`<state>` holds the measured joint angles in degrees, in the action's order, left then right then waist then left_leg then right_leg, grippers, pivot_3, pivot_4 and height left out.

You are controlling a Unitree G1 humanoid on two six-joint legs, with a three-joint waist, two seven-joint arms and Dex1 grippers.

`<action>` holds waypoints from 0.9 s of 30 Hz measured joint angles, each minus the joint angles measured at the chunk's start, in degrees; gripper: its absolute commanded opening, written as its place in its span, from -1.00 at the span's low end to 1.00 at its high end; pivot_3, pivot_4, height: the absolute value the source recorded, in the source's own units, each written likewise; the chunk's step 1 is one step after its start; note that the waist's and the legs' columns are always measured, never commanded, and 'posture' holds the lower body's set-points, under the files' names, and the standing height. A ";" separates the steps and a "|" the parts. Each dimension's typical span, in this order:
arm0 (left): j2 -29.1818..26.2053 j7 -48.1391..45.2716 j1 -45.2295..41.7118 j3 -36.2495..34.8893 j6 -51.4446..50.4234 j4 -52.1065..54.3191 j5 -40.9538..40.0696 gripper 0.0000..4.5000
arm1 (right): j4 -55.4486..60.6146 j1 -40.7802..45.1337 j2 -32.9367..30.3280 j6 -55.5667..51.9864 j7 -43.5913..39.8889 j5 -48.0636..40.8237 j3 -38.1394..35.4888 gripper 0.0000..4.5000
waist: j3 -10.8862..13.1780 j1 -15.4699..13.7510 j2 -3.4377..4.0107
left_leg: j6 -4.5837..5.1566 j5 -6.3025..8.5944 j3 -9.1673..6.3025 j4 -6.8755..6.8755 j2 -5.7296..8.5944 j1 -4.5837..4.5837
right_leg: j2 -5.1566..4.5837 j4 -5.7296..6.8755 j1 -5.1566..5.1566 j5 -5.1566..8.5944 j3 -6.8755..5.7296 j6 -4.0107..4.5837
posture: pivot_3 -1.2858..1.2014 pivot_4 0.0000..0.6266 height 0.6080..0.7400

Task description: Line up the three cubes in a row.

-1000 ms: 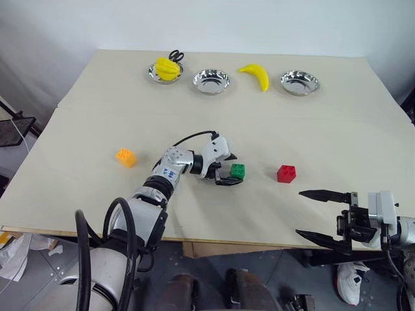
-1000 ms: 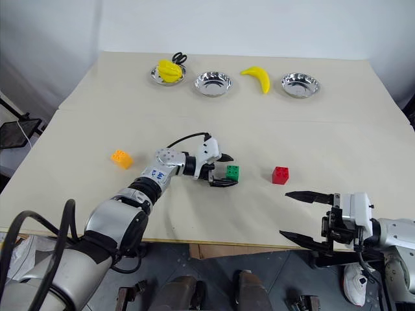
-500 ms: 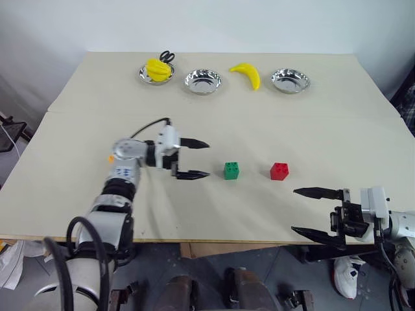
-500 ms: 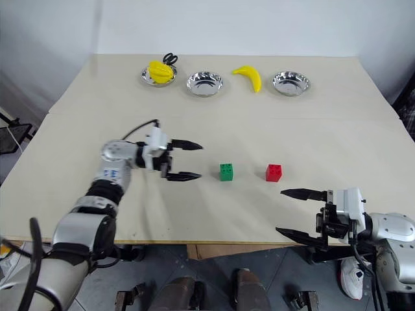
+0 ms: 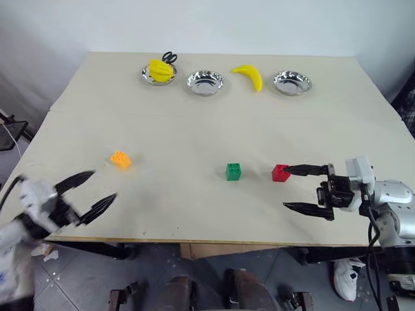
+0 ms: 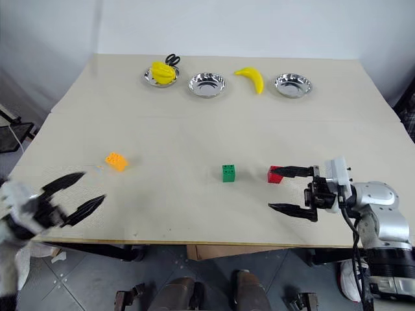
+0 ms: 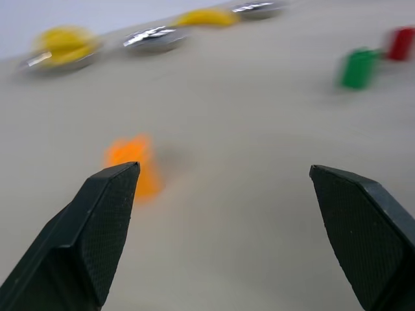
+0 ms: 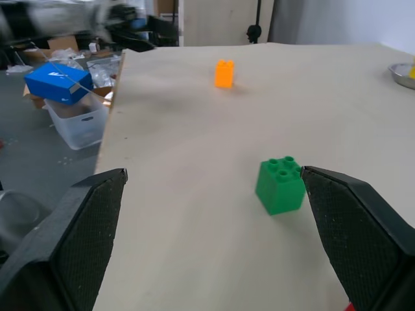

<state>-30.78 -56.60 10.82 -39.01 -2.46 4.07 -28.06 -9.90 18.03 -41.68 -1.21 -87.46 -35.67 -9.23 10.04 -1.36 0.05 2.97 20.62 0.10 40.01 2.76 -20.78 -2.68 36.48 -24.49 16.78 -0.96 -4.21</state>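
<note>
**Both grippers spread wide, nothing held**

The right gripper (image 5: 305, 189) hangs low over the near right part of the table (image 5: 194, 116), pointing across toward the middle, its two black fingers spread wide with nothing between them. The far finger's tip sits right at the red cube (image 5: 280, 172), overlapping it from where I stand; I can't tell whether they touch. The left gripper (image 5: 89, 192) is over the near left part of the table, blurred, its fingers likewise splayed and empty.

The three cubes lie on the near half of the table. The orange cube (image 5: 120, 159) is on the left, well apart from the others and a little farther back. The green cube (image 5: 233, 171) stands near the middle, studs up, and the red one is just to its right with a clear gap between them. Green and red look roughly level with each other.

Along the far edge stand three steel bowls: the left bowl (image 5: 150, 76) holds a yellow object (image 5: 160, 69) with black scissors (image 5: 169, 57) behind it, the middle bowl (image 5: 205, 82) and right bowl (image 5: 292, 82) sit with a banana (image 5: 250, 75) lying on the table between them.
</note>
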 measured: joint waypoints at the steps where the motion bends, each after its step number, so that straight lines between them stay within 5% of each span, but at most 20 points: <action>1: 1.97 2.26 3.67 -2.48 -0.08 1.45 -0.73 0.99 | -0.83 0.89 0.62 0.32 -0.09 0.22 0.08 1.00 | 0.00 -0.05 -0.01 | 0.01 0.01 -0.01 0.00 0.00 0.00 | 0.00 -0.02 0.02 0.00 0.00 0.00 | 0.03 -0.52 1.00; 5: 8.04 8.38 12.58 -7.93 0.13 3.23 -2.31 0.99 | -1.77 1.71 1.88 1.13 -0.21 0.27 0.12 1.00 | -0.01 -0.13 -0.01 | 0.03 0.02 -0.02 -0.01 0.00 0.02 | 0.00 -0.07 0.07 0.02 0.00 0.04 | 0.03 -0.52 1.00; 12: 13.19 14.30 15.02 -5.86 1.00 7.21 -3.44 0.99 | -1.42 1.69 2.05 -1.02 0.23 -0.02 0.04 1.00 | -0.01 -0.13 -0.02 | 0.37 0.21 -0.01 -0.02 0.00 0.04 | -0.01 -0.12 0.12 0.06 0.04 0.11 | 0.03 -0.52 1.00; 20: 1.80 18.96 -0.38 2.67 -8.74 6.16 -3.69 0.99 | 1.03 -0.38 1.89 -0.19 2.95 0.42 -1.28 1.00 | -0.04 -0.17 0.03 | -0.03 0.02 -0.08 -0.07 0.02 0.15 | -0.01 0.06 0.13 0.06 0.01 0.11 | 0.03 -0.52 1.00; 23: -5.46 18.21 -13.66 9.20 -12.15 -5.31 -0.12 0.99 | 3.27 -3.06 1.78 -0.28 3.38 0.45 -1.17 1.00 | -0.04 -0.12 0.03 | -0.08 -0.01 -0.08 -0.08 0.04 0.15 | -0.01 0.12 0.11 0.05 -0.02 0.10 | 0.03 -0.52 1.00; 27: -7.82 15.37 -24.43 14.83 -11.21 -19.46 3.37 0.99 | 5.86 -4.76 1.73 -0.36 5.12 0.44 -2.06 1.00 | -0.09 1.09 0.10 | -0.08 0.00 0.08 -0.23 0.04 0.16 | 0.00 0.31 -0.01 0.02 -0.03 0.03 | 0.03 -0.52 1.00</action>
<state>-38.60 -41.23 -13.61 -24.18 -13.67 -15.39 -24.69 -4.04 13.28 -39.95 -1.56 -82.33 -35.23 -11.29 9.95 -0.27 0.15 2.89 20.63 0.18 39.78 2.79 -20.62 -2.68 36.79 -24.50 16.79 -0.98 -4.18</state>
